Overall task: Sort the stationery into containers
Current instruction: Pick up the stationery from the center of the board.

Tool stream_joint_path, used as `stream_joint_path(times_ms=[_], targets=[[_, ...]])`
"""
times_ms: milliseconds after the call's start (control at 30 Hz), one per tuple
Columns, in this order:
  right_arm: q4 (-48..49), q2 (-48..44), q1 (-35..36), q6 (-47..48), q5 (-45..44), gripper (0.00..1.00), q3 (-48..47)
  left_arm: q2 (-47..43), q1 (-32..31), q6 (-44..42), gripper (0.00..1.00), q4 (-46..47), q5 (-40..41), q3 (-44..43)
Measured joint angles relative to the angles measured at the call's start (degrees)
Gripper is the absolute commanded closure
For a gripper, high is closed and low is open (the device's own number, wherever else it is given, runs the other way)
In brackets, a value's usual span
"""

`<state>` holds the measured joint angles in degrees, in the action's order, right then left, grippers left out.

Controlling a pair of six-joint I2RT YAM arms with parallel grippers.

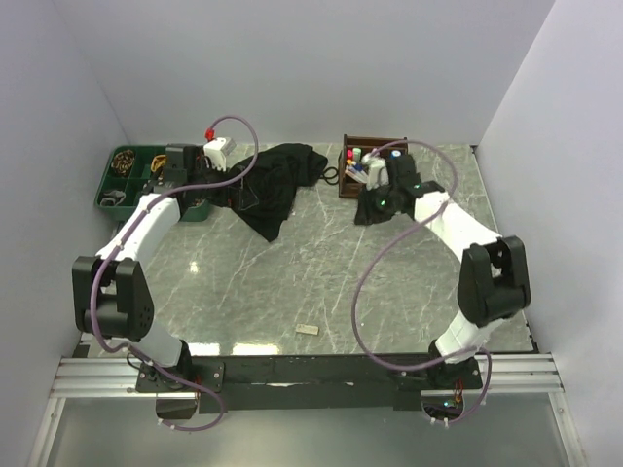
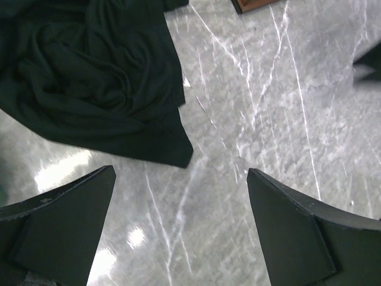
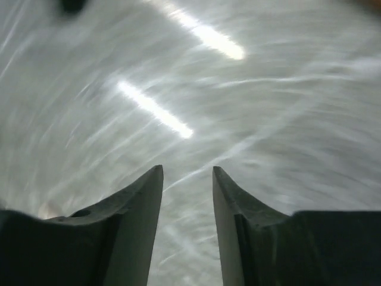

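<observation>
The brown wooden organiser (image 1: 373,156) stands at the back right with several pens and markers (image 1: 358,165) upright in it. Its corner shows in the left wrist view (image 2: 253,5). The green tray (image 1: 119,182) sits at the far left with small items in its compartments. A small grey eraser (image 1: 308,330) lies alone near the front edge. My left gripper (image 1: 190,185) is by the tray's right side; in its wrist view it (image 2: 180,168) is wide open and empty over marble. My right gripper (image 1: 370,207) is just in front of the organiser; in its wrist view it (image 3: 187,167) is empty, jaws narrowly apart.
A large black cloth (image 1: 277,185) lies crumpled between the tray and the organiser, and it fills the upper left of the left wrist view (image 2: 89,77). White walls close in the table (image 1: 292,282) on three sides. The right wrist view is motion-blurred.
</observation>
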<state>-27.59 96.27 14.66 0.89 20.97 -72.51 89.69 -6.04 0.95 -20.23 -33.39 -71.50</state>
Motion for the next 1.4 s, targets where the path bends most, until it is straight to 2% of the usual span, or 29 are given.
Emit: stream_joint_path(times_ms=[133, 167, 233, 333, 567, 967, 1400], targets=[[-0.7, -3.7, 8.3, 10.3, 7.7, 0.43, 5.5, -3.4, 0.0, 1.4, 0.01, 0.3, 0.1, 3.5], [-0.9, -4.7, 14.0, 13.4, 8.4, 0.42, 7.5, -4.7, 0.0, 1.7, 0.01, 0.3, 0.2, 4.6], [-0.7, -6.5, 20.6, 17.7, 9.3, 0.42, 11.4, -6.8, 0.0, 1.8, 0.01, 0.4, 0.4, 6.3], [-0.6, -9.7, 26.6, 21.8, 8.8, 0.39, 16.8, -10.2, 0.4, 1.8, 0.00, 0.3, 0.9, 8.7], [0.4, -15.1, 33.8, 26.0, 5.4, 0.33, 24.4, -16.1, 3.5, 1.8, 0.00, 0.3, 2.3, 12.1], [8.3, -15.3, 46.9, 20.7, -4.8, 0.34, 28.3, -19.4, 5.6, 3.4, 0.01, 0.2, 10.2, 13.4], [10.9, -9.2, 50.4, 19.3, -11.0, 0.37, 28.1, -24.3, 5.6, 4.3, 0.01, 0.2, 11.3, 15.1]])
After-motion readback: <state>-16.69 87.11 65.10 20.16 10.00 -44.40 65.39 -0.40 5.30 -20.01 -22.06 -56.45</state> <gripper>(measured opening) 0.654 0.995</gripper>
